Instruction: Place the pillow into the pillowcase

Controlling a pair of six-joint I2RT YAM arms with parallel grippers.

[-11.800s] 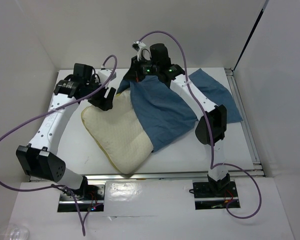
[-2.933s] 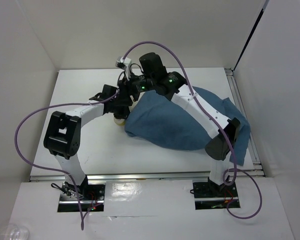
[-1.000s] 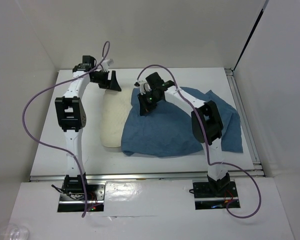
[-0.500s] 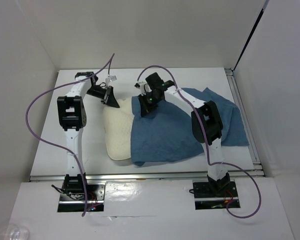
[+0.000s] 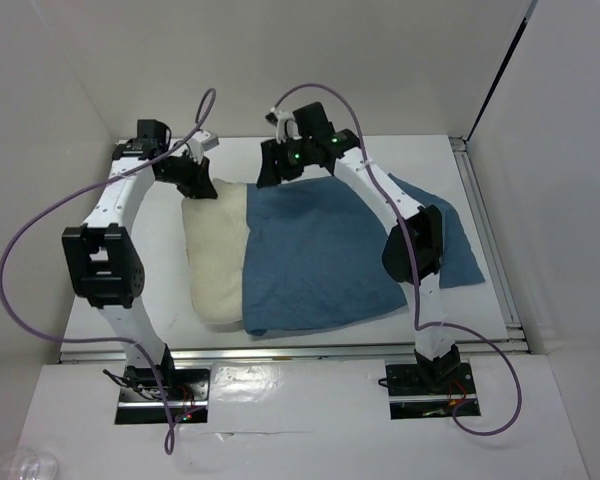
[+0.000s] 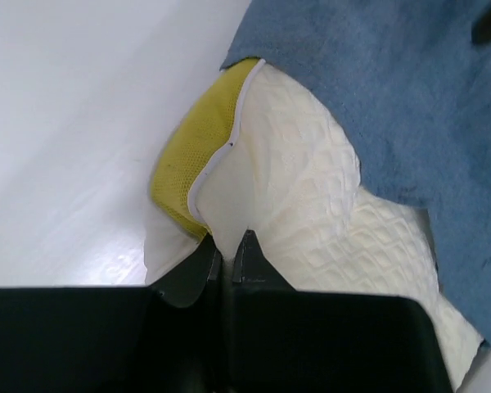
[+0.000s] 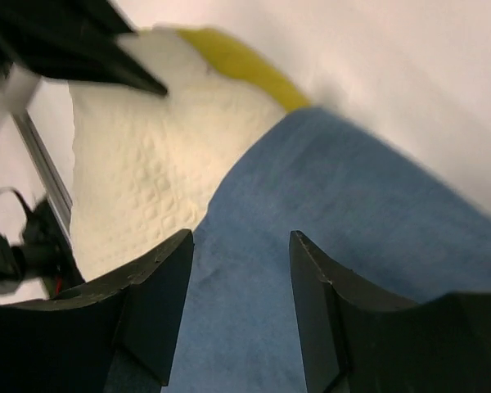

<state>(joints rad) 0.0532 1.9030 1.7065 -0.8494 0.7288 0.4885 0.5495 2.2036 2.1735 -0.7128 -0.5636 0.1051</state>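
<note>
pillow (image 5: 215, 260) partly under the pillowcase (image 5: 315, 255) – left claw (image 5: 195, 185) pinching, right claw (image 5: 275, 170) apart
top view: the pillowcase covers the pillow's right part, its left strip bare; both claws sit at the far edge. left wrist: fingers nipped together on the pillow's yellow-sided corner. right wrist: jaws spread wide just above the pillowcase – holding nothing.
</note>
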